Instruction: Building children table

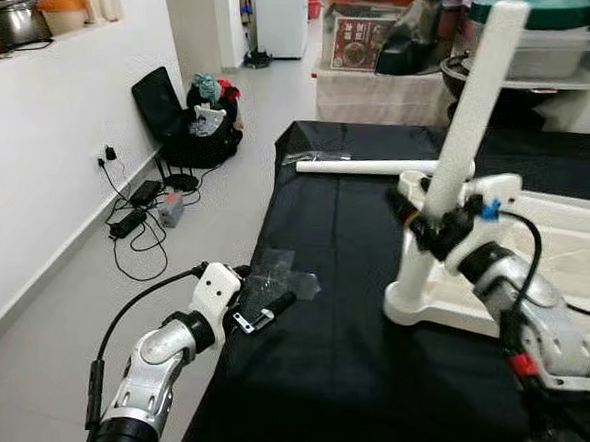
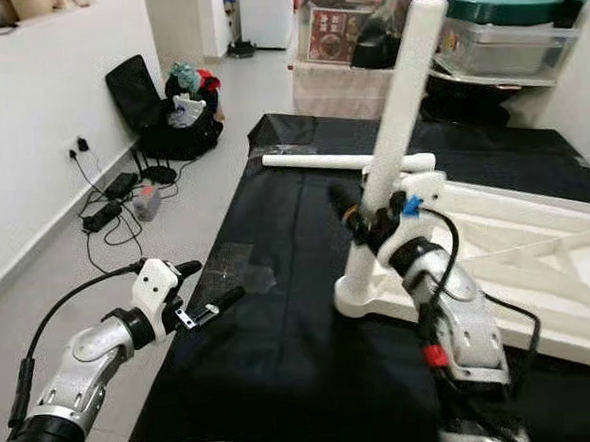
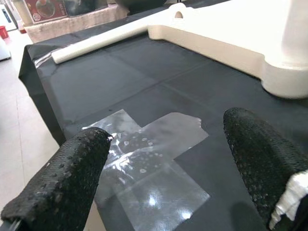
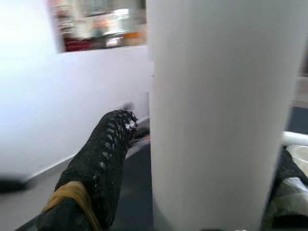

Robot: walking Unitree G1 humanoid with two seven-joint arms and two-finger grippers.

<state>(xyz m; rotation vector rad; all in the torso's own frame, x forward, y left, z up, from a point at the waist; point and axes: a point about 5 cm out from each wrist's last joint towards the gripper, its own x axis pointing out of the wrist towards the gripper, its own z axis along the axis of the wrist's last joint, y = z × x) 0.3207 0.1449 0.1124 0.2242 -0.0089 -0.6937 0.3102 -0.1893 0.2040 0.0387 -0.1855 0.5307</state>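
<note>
Table leg (image 1: 474,110), white and tilted, stands right of centre in the frame's (image 1: 568,254) corner socket, between the right gripper's open fingers. Left gripper (image 1: 263,298), fingers spread, hovers over clear tape (image 3: 149,163) lower left on the black desk (image 1: 344,358).

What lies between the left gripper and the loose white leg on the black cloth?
Nothing solid that I can see. The left gripper hovers open at the near edge of the black cloth, above clear tape lying flat. Beyond it only bare cloth leads to the loose leg. The right gripper stands open around the upright leg.
</note>
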